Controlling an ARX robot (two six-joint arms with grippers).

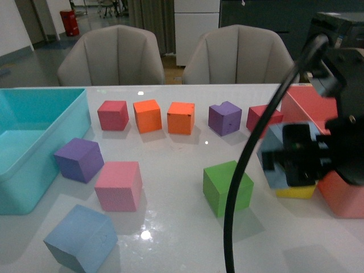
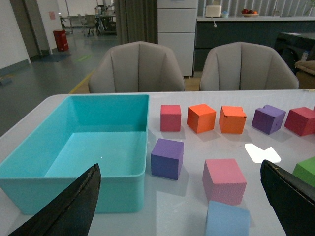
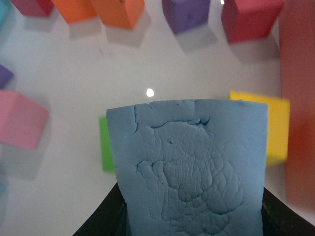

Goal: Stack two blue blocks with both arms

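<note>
While one blue block (image 1: 79, 239) lies on the table (image 1: 170, 250) at the near left, the left gripper (image 2: 179, 163) hangs wide open by it. Farther right, the right gripper (image 3: 192, 221) squeezes the other blue block (image 1: 272, 159) up in the air. I think it should carry it over slowly, keep it flat, then set it square on top.

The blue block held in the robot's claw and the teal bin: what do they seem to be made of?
The blue block looks like soft foam: its face is matte, with wrinkled, dented, pitted skin. The teal bin looks like hard moulded plastic: it has smooth, thin, even walls with a slight sheen. Neither can be confirmed by sight alone.
</note>
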